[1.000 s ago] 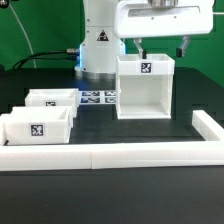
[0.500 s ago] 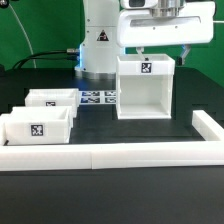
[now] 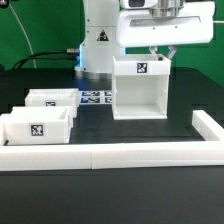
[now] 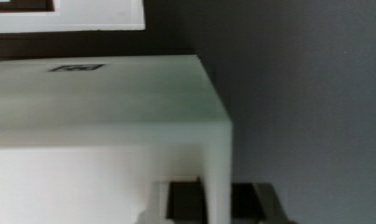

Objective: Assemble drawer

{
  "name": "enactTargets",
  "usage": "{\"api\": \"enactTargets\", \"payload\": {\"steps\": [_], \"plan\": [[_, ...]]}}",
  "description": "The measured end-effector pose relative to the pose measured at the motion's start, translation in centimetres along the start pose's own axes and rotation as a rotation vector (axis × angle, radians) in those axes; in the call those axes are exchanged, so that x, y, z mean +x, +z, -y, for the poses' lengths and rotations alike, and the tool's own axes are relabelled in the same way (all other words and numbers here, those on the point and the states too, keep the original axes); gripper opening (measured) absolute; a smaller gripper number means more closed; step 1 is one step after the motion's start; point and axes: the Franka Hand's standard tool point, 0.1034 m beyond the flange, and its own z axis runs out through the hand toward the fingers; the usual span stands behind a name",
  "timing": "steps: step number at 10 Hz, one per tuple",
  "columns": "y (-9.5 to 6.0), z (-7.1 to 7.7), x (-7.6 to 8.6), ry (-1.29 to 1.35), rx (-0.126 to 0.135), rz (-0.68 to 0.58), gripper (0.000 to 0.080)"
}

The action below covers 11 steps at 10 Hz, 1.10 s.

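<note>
The white drawer housing [image 3: 140, 90], a smooth open-fronted box of thin panels, is stood toward the far edge of the bench [image 3: 120, 190], its right side panel pinched by the nearly closed tool [image 3: 153, 52]. Positioning it is judged the step in hand. Next it must be squared and released before the two drawer boxes [image 3: 38, 128], set by the bench edge at the exterior view's left, can be inserted.
</note>
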Motion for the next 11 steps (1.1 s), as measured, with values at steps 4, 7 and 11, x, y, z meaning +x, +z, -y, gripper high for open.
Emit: {"api": "enactTargets", "payload": {"steps": [4, 7, 11], "plan": [[0.0, 0.0, 0.0, 0.0, 0.0, 0.0, 0.0036], [0.0, -0.1, 0.4, -0.014, 0.001, -0.001, 0.0036], [-0.2, -1.4, 6.4, -0.075, 0.019, -0.046, 0.0037]]}}
